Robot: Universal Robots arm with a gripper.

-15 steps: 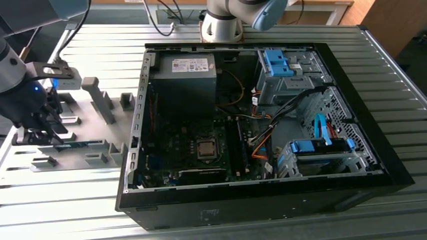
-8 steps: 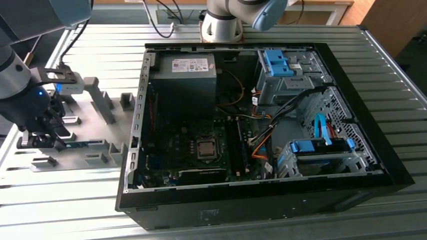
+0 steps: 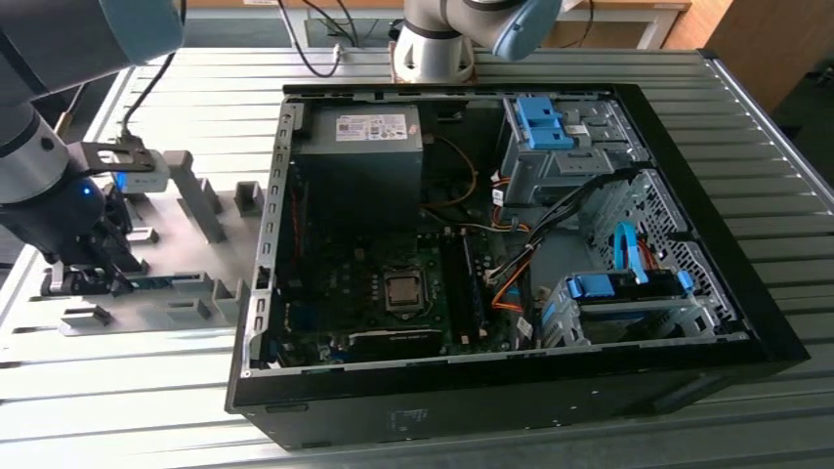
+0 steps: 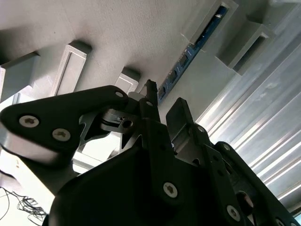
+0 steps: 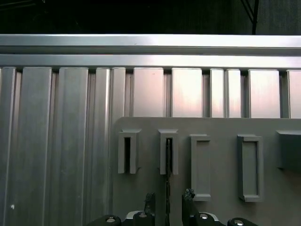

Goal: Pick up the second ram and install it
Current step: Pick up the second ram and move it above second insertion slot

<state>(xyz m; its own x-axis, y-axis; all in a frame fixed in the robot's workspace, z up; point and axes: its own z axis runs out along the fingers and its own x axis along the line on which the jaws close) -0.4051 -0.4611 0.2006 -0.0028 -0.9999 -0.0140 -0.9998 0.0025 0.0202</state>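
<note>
First wrist view: the tool (image 5: 168, 197) is seen open, with one finger on each side of the second ram (image 5: 167, 183) and a small gap on both sides. The second ram is stood on its thin edge in the grey holder blocks (image 5: 162, 155) on the grey plate (image 5: 221, 127). This plate is laid on the tabletop (image 3: 156, 410) beside the computer case (image 3: 743, 313). Nothing is gripped yet.

For a good pick, the stick should be lined up with the middle of the tool, so both fingers are pressed on its flat sides together. It is best pulled straight out of the blocks, not tilted, or it could get stuck or bent.

From the exterior view, the fingers are seen below the arm (image 3: 39, 186), and part of the stick is shown. The slots inside the case are dark but can be made out.
</note>
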